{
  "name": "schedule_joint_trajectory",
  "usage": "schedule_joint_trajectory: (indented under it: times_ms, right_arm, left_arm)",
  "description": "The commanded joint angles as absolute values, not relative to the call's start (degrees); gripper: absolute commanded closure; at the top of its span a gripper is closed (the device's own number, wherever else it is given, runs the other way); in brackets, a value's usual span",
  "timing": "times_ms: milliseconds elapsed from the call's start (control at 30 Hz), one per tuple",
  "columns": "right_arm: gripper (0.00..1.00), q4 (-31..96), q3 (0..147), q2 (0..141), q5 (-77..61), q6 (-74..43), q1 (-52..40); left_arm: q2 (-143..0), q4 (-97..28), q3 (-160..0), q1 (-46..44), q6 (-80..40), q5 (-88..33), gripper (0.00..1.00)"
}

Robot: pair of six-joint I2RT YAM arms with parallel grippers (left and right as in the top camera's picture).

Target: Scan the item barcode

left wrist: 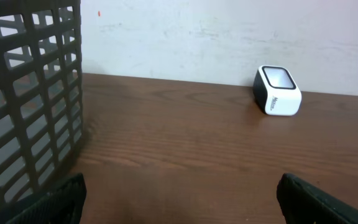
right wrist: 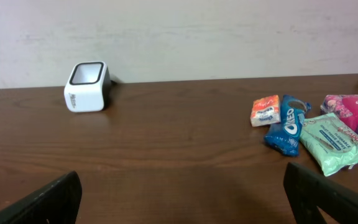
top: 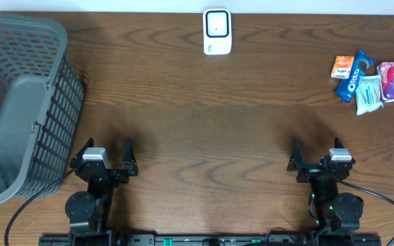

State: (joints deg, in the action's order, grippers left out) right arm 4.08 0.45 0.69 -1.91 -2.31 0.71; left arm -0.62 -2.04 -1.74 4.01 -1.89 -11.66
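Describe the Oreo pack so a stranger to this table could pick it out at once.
On the brown wooden table, look to the far right side. The Oreo pack lies there between a small orange packet and a mint-green pouch. It is the only dark blue one, with white lettering.

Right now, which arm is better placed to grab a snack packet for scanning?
Right. The right end effector, open, sits nearest the snack packets; the left end effector is across the table by the basket.
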Motion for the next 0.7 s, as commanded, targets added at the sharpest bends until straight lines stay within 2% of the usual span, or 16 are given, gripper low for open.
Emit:
schedule_joint_trajectory:
  times_ms: [0,667]
  right_arm:
    - [0.01,4.3,0.3,0.3,-1.8,-1.6,1.4]
    - [0.01,4.3,0.3,0.3,-1.8,-1.6,1.4]
  left_arm:
    - [-0.1,-3.5,-0.2,3.7,-2.0,-11.4,0.02]
    - [-0.1,-3.1,-0.2,3.7,-2.0,-11.4,0.02]
